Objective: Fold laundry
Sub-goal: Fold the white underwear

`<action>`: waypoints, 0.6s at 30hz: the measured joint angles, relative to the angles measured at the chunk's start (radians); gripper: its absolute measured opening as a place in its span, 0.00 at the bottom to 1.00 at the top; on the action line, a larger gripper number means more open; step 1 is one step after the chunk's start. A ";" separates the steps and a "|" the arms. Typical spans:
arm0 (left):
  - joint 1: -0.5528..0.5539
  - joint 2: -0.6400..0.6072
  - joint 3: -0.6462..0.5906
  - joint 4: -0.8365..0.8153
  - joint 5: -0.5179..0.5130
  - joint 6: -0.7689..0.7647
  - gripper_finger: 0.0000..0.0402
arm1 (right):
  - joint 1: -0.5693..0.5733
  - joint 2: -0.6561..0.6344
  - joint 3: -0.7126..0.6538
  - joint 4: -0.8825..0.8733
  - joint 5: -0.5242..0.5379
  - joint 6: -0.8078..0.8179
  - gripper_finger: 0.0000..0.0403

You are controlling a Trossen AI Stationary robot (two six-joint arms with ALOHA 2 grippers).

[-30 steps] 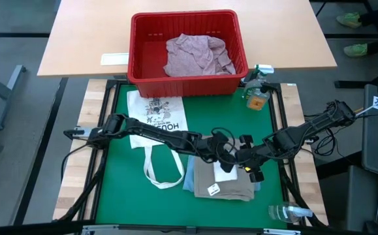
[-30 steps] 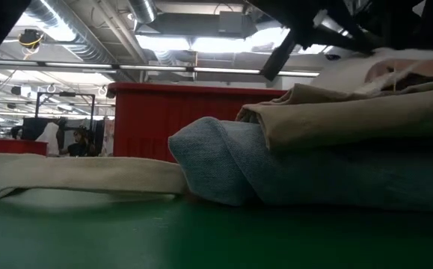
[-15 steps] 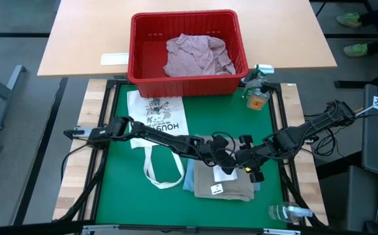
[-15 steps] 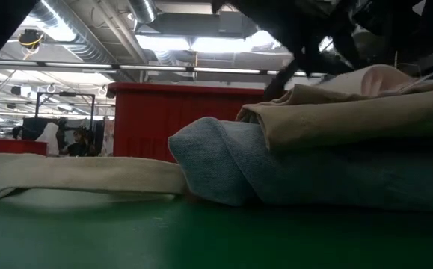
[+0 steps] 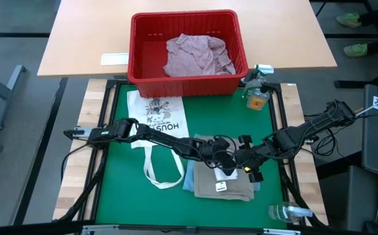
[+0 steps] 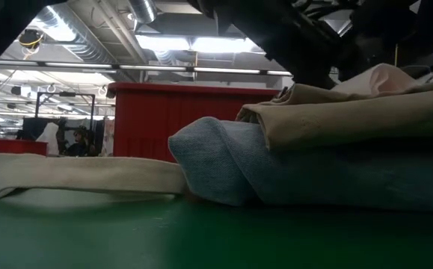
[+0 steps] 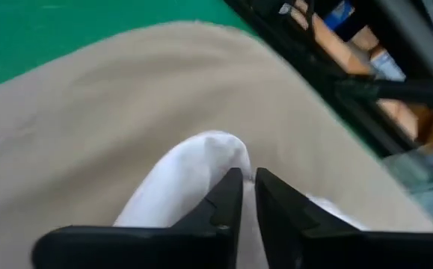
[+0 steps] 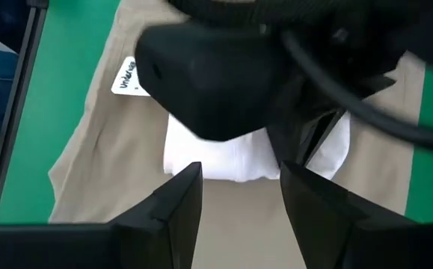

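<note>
The laundry is partly done, you'll judge: folded tan khaki cloth [image 5: 224, 181] lies on folded light blue denim jeans [image 6: 291, 168] on the bench, a small white folded piece [image 8: 253, 153] on top under your nearly-together left tool [image 7: 244, 196] and apart right tool [image 8: 238, 190], while the pink-mauve shirt [image 5: 197, 55] waits in the red plastic basket [image 5: 140, 52].

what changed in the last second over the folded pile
The left tool lowered over the tan garment, its fingers pinched on the small white piece. The white tag shifted slightly. The right tool, basket and tote bag stayed put.
</note>
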 joint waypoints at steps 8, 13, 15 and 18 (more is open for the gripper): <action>0.002 -0.028 -0.001 -0.006 0.020 0.242 0.24 | 0.000 0.000 0.000 0.009 0.000 0.000 0.45; 0.004 -0.078 -0.001 -0.015 0.027 0.355 0.25 | 0.000 -0.002 0.000 0.009 0.000 0.000 0.45; 0.004 -0.098 -0.001 -0.028 0.027 0.387 0.24 | 0.000 -0.002 0.000 0.009 0.000 0.000 0.45; 0.003 -0.128 -0.001 -0.051 0.028 0.399 0.23 | 0.000 -0.003 0.000 0.010 0.000 0.000 0.45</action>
